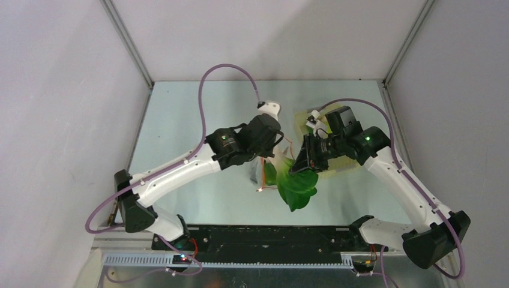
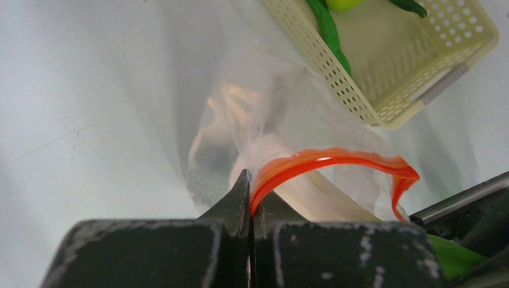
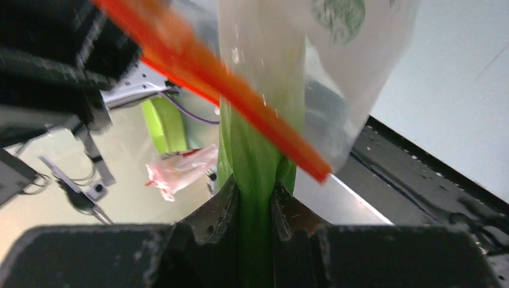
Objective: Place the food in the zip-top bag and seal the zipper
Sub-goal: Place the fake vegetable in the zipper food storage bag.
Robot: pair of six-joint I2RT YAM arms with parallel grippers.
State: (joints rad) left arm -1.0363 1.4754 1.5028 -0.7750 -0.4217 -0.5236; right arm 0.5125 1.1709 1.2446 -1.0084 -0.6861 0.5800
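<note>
**Item 1: bok choy** (image 1: 297, 186). Long axis runs on a diagonal in the top view. The white stalk end points into the mouth of the zip-top bag (image 1: 257, 173), and the ruffled green leaves trail out of it on the side toward the arm bases. From the right wrist, the stalk (image 3: 255, 150) rises straight away from the gripper, smooth and ribbed, pale green fading to white, and passes under the zipper (image 3: 240, 96) into the bag.

**Item 2: right gripper** (image 3: 255, 204). Its 2 black fingers are clamped on the stalk, just outside the bag mouth.

**Item 3: zip-top bag** (image 2: 240, 108). Clear, crinkly film, lifted off the surface (image 1: 198, 120). Pale rounded shapes show inside, too blurred to name.

**Item 4: zipper** (image 2: 327, 159). A thin, glossy orange-red strip, bowed into an arch so the mouth gapes.

**Item 5: left gripper** (image 2: 252, 198). Closed, with 1 end of the zipper strip pinched between its tips at the bag's rim.

**Item 6: basket** (image 2: 360, 102). Pale yellow perforated plastic, rectangular, just beyond the bag on the side away from its mouth. It holds 2 long green peppers, 1 lying along a wall, and 1 green apple (image 2: 345, 3) cut off by the frame edge.
</note>
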